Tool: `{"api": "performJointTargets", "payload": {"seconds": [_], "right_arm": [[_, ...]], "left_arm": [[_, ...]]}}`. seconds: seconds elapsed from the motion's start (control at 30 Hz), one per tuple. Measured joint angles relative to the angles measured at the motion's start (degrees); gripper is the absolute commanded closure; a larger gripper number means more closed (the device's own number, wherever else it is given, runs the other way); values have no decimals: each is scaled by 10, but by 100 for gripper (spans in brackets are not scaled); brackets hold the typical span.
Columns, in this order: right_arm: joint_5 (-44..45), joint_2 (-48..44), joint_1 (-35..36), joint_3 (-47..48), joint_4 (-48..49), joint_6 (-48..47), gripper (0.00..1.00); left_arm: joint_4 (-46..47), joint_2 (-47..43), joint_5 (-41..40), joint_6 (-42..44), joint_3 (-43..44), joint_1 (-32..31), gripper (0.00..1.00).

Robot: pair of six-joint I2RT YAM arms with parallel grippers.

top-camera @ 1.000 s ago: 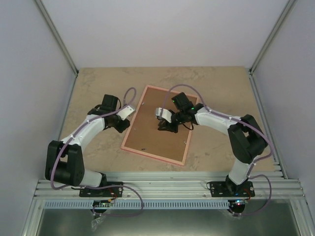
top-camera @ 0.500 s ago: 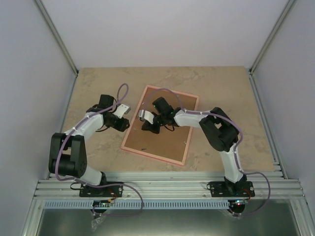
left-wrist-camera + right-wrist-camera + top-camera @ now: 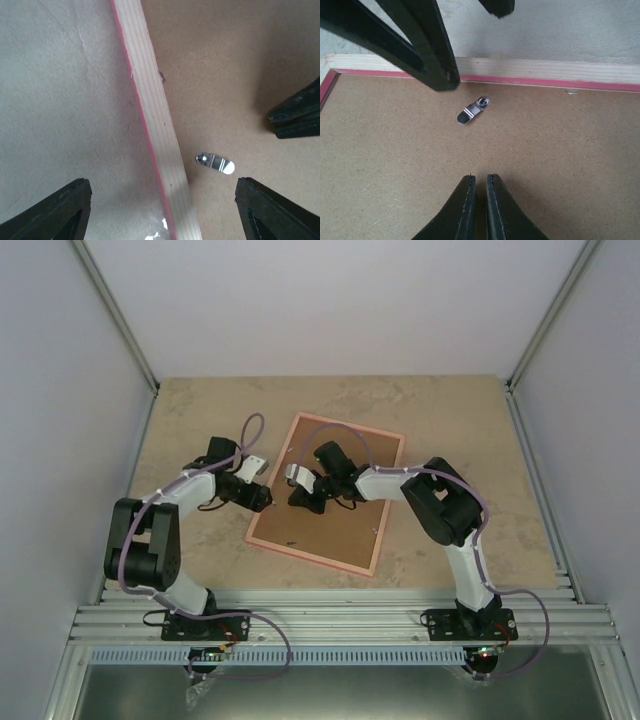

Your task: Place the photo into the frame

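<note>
Top external view: the thin pink wooden frame (image 3: pixel 310 557) lies flat on the tan table (image 3: pixel 450 540), a brown board (image 3: pixel 330 525) inside. The left claw (image 3: pixel 162 185) gapes wide over its edge. The right claw (image 3: pixel 480 177) is pinched together, empty, over the board.

Nothing readable in any view, tbh. No text, label, brand or number on frame (image 3: pixel 155 125), backing board (image 3: pixel 395 165), clip (image 3: pixel 473 111) or counter (image 3: pixel 200 410). All plain surfaces.
</note>
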Motion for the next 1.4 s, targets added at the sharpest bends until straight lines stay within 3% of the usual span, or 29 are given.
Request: {"api": "performJointTargets", "payload": {"seconds": [0.73,0.93,1.2,1.4], "right_arm": [[0,-2,0,-14,25,10,90],[1,-2,0,-16,28,10,90],[0,-2,0,-16,29,10,91],[1,-2,-1,-16,29,10,91]], "left_arm": [[24,83,-45,-60,46,-54,30],[23,82,-58,-38,47,-60,30],[-40,81,21,35,68,2,30],[-62,74,52,82,58,2,35]]}}
